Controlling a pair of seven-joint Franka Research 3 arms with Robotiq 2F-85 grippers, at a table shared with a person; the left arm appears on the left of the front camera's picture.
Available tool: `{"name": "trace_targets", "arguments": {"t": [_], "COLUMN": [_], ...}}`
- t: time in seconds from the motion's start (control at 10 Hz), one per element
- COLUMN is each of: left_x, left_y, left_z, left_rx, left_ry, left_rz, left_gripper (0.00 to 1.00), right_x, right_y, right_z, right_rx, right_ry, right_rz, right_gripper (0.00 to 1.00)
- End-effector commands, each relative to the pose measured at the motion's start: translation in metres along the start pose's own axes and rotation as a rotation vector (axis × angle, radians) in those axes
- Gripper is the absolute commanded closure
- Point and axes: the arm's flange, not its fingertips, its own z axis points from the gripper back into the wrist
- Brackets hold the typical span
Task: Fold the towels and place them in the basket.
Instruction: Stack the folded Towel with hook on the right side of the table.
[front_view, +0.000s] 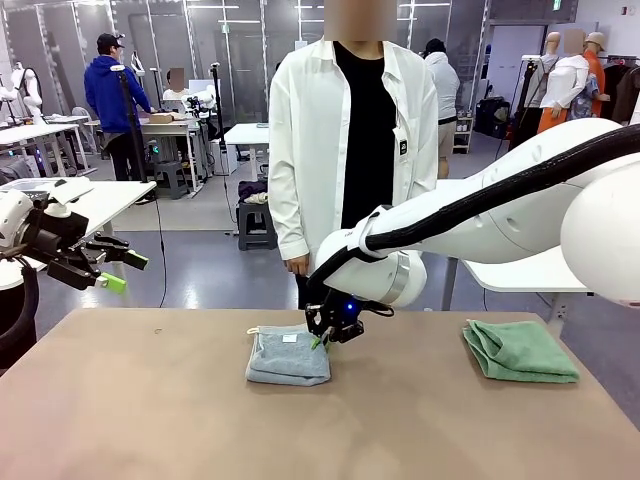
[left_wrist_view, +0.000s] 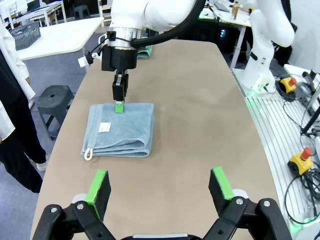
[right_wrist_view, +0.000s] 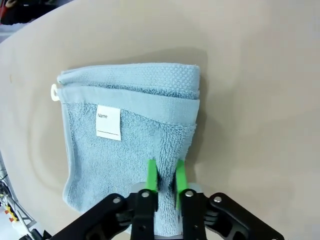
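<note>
On the tan table (front_view: 150, 420), the folded pale blue-grey towel (front_view: 288, 355) lies mid-table (white label up). The right gripper (right_wrist_view: 165, 177) pinches that towel's edge, pads nearly together. The left gripper (left_wrist_view: 160, 186) hangs released, well left of the towel.

Bright, even overhead light gives soft, faint shadows on the table (front_view: 150, 410), all views sharp, with wide-angle bending at the wrist views' edges and no harsh glare.
</note>
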Motion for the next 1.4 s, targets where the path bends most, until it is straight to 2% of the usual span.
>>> {"name": "trace_targets", "arguments": {"t": [0.0, 0.4, 0.5, 0.9, 1.0, 1.1, 1.2, 1.3], "left_x": [0.001, 0.001, 0.001, 0.001, 0.001, 0.001, 0.001, 0.001], "left_y": [0.0, 0.0, 0.0, 0.0, 0.0, 0.0, 0.0, 0.0], "left_z": [0.001, 0.001, 0.001, 0.001, 0.001, 0.001, 0.001, 0.001], "left_rx": [-0.003, -0.003, -0.003, -0.003, -0.003, -0.003, -0.003, -0.003], "left_ry": [-0.003, -0.003, -0.003, -0.003, -0.003, -0.003, -0.003, -0.003], "left_rz": [-0.002, -0.002, -0.002, -0.002, -0.002, -0.002, -0.002, -0.002], "left_gripper": [0.0, 0.0, 0.0, 0.0, 0.0, 0.0, 0.0, 0.0], "right_x": [0.005, 0.011, 0.0, 0.0, 0.001, -0.003, -0.008, -0.013], "right_y": [0.001, 0.001, 0.0, 0.0, 0.0, 0.002, 0.001, -0.003], "right_z": [0.0, -0.003, 0.0, 0.0, 0.0, 0.016, 0.043, 0.072], "right_rx": [0.004, -0.033, -0.005, -0.005, -0.006, 0.011, 0.09, 0.075], "right_ry": [0.022, 0.058, 0.028, 0.028, 0.038, 0.029, 0.057, 0.042], "right_rz": [-0.006, -0.041, 0.0, 0.0, -0.006, 0.032, 0.141, 0.199], "right_gripper": [1.0, 1.0, 1.0, 1.0, 0.95, 0.95, 0.95, 0.95]}}
